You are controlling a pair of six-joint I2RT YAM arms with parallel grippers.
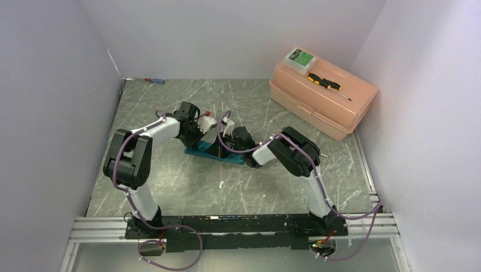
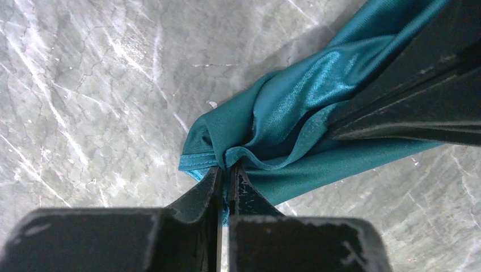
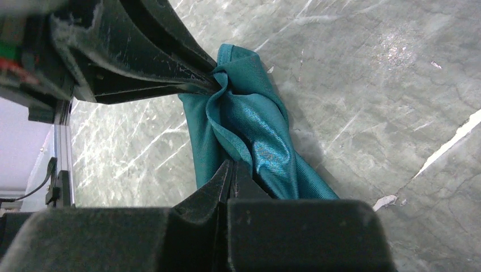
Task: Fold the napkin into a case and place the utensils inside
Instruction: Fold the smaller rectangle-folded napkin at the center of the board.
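The teal napkin [image 1: 218, 154] lies bunched in a narrow strip at the middle of the table, between my two grippers. My left gripper [image 2: 228, 169] is shut on a pinched fold at one end of the napkin [image 2: 295, 107]. My right gripper [image 3: 232, 165] is shut on a fold near the middle of the napkin [image 3: 255, 130], and the left gripper's black fingers [image 3: 142, 62] show across from it. In the top view both grippers [image 1: 205, 133] [image 1: 233, 139] meet over the cloth. No blue utensil or white sticks are in view.
A peach plastic box [image 1: 323, 96] stands at the back right with a green-labelled white case [image 1: 300, 58] and a yellow-and-black screwdriver [image 1: 326, 85] on its lid. A red-and-blue screwdriver [image 1: 154, 80] lies at the back left corner. White walls enclose the marble table [image 1: 187, 187].
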